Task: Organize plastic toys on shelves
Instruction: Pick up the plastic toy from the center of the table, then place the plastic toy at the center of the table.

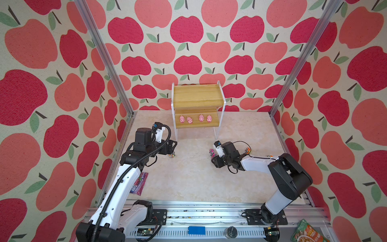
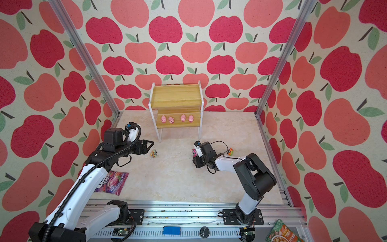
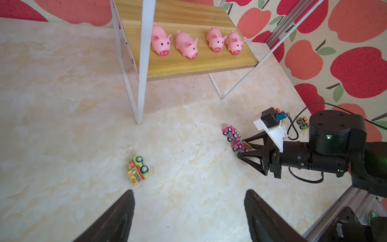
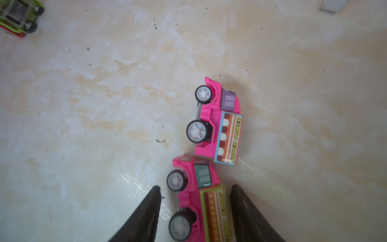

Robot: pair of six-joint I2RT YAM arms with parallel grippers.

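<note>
**Right pincer astride a pink truck, left pincer idle**

My right pincer (image 4: 195, 186) sits low on the table (image 4: 83, 104), its jaws apart on either side of a pink truck (image 4: 196, 199) lying on its side. There is a gap on the wheel side, so I am not clamped on it. A second pink truck (image 4: 217, 121) lies just ahead, almost touching the first. My left pincer (image 3: 189, 191) hangs spread and empty near the yellow-green truck (image 3: 138, 169). An orange-green truck (image 2: 230, 151) lies beyond my right wrist. The four pink pigs (image 3: 161, 42) stand in a row on the lower board (image 3: 188, 65) of the shelves (image 1: 198, 95).
</note>
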